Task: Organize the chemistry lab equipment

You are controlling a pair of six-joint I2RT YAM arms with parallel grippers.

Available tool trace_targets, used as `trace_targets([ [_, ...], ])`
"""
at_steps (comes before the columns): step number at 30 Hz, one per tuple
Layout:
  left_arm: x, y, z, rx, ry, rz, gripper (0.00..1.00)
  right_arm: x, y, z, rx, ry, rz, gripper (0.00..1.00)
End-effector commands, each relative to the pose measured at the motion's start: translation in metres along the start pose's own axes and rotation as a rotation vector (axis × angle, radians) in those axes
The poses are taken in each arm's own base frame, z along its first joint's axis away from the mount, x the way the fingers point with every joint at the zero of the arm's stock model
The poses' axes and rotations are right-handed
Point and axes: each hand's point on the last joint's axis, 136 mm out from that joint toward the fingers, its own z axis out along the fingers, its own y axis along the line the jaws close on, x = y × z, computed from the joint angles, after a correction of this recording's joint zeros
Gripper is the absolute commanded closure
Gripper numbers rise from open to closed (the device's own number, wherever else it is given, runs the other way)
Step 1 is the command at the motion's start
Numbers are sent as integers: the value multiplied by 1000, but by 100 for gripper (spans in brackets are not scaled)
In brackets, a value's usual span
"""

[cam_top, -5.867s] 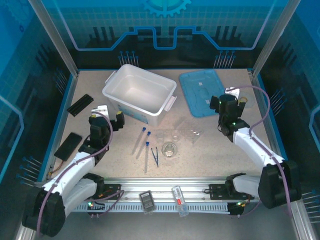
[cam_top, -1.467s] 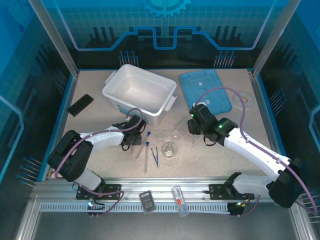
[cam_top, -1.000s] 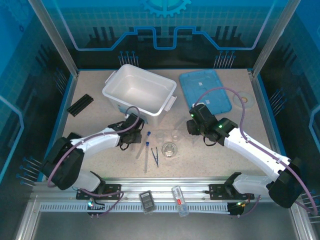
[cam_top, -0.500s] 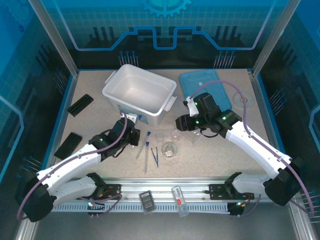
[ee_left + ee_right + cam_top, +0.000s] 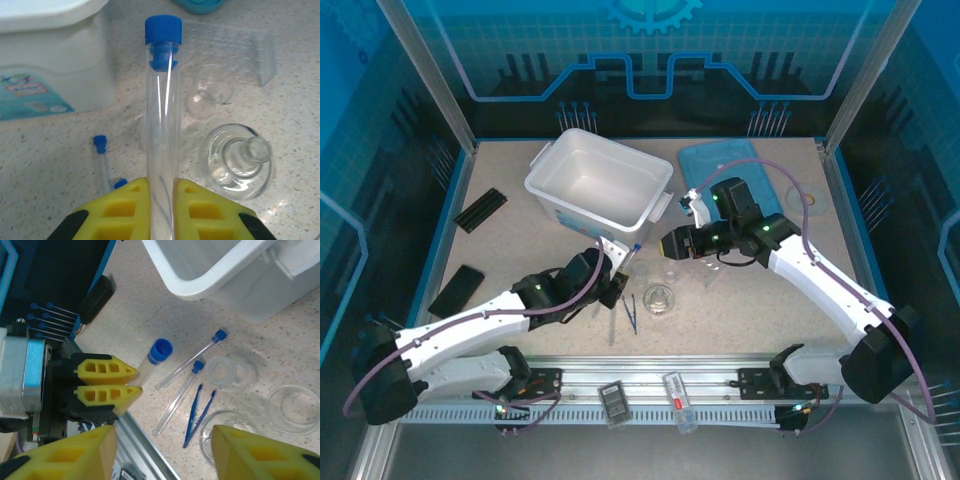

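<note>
My left gripper (image 5: 618,272) (image 5: 161,184) is shut on one clear blue-capped tube (image 5: 629,256) (image 5: 162,100), lifted and tilted above the table just in front of the white bin (image 5: 600,185). Two more tubes (image 5: 190,367) (image 5: 177,397) lie flat on the table, with the dark blue tweezers (image 5: 630,312) (image 5: 197,412) beside them. The round glass dish (image 5: 660,299) (image 5: 235,160) sits right of the tweezers. The small clear rack (image 5: 225,47) stands behind it. My right gripper (image 5: 668,244) (image 5: 162,455) hovers open above these things. The light-blue lid (image 5: 735,175) lies partly under the right arm.
A flat black ridged strip (image 5: 480,209) and a black slab (image 5: 457,290) lie at the left. A pale round ring (image 5: 812,197) rests at the far right. Clear round lids (image 5: 225,371) (image 5: 292,410) sit near the dish. Small items rest on the front rail (image 5: 650,385).
The left gripper took one tube off the table and carried it up and to the right. The right arm swung left over the middle, its gripper now half open.
</note>
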Motion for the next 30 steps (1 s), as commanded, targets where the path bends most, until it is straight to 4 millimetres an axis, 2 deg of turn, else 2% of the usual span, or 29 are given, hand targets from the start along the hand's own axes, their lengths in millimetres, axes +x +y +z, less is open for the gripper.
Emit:
trace_targets([
  [1,-21,-23,-3,73,-49,74,86,2,7,5,-72,22,15,42],
  [9,-29,-48,-4,134,-61,138,85,7,0,12,-88,43,46,41],
  [15,-35,-51,-6,144,-74,146,85,11,-7,18,-95,62,87,41],
  [30,-36,-55,-4,156,-80,143,85,11,2,25,-218,70,137,51],
])
